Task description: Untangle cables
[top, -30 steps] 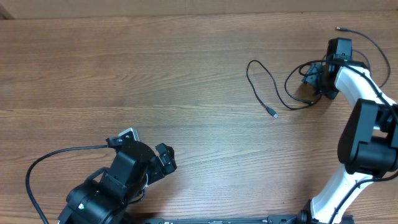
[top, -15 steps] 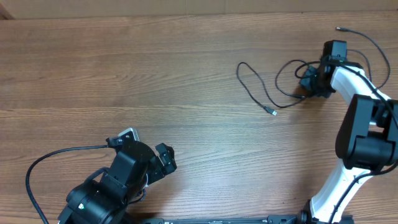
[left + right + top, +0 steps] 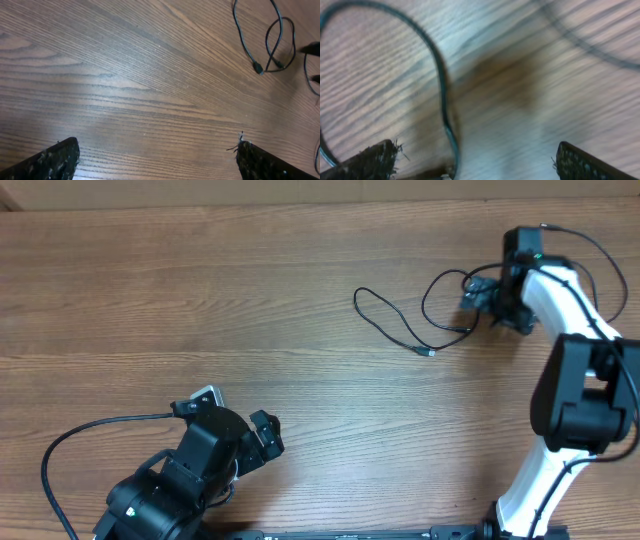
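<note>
A thin black cable (image 3: 385, 320) lies looped on the wooden table right of centre, its small plug end (image 3: 430, 353) toward the front. Its right part curls up to my right gripper (image 3: 478, 295) at the far right. In the right wrist view the jaws (image 3: 475, 160) are wide apart, and the cable (image 3: 440, 85) runs between them close to the left finger. Another thin cable (image 3: 585, 242) trails behind the right arm. My left gripper (image 3: 265, 435) is open and empty over bare wood at the front left; its wrist view shows the cable (image 3: 247, 45) far off.
The table's far edge (image 3: 300, 205) runs along the top. A thicker black cable (image 3: 60, 450) loops out from the left arm's base at the front left. The white right arm (image 3: 575, 310) stands along the right side.
My right gripper has moved left and a little farther back, and the looped cable and its plug end have slid left with it. The left arm has not moved.
</note>
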